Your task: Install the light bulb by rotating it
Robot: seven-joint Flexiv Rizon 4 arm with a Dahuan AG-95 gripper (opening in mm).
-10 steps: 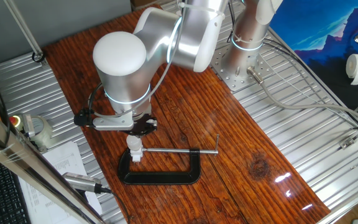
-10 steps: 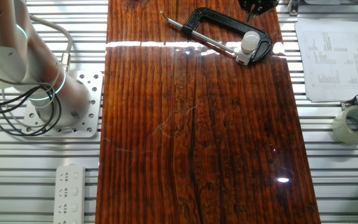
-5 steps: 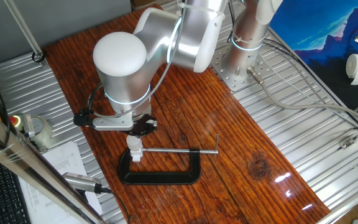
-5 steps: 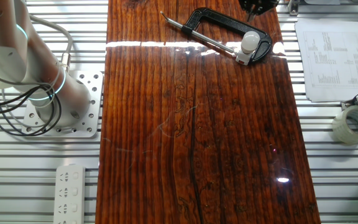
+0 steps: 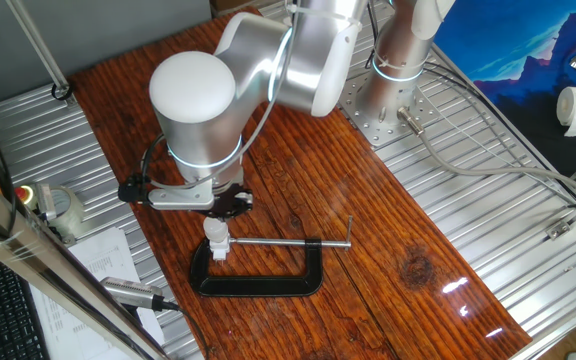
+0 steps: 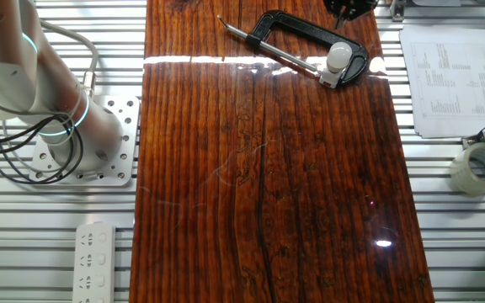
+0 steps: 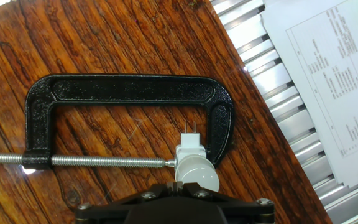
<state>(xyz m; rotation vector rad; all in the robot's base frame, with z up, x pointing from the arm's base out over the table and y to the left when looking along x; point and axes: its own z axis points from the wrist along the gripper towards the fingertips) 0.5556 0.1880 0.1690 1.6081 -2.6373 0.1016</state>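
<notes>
Bulb (image 7: 197, 172) seated upright in white socket block (image 7: 188, 153), pinned in black C-clamp (image 7: 129, 93) on bench (image 6: 259, 185). Tool (image 5: 230, 203) just above bulb, apparently not touching; closed. Screwed home or needing more turns? Unclear from here.
</notes>
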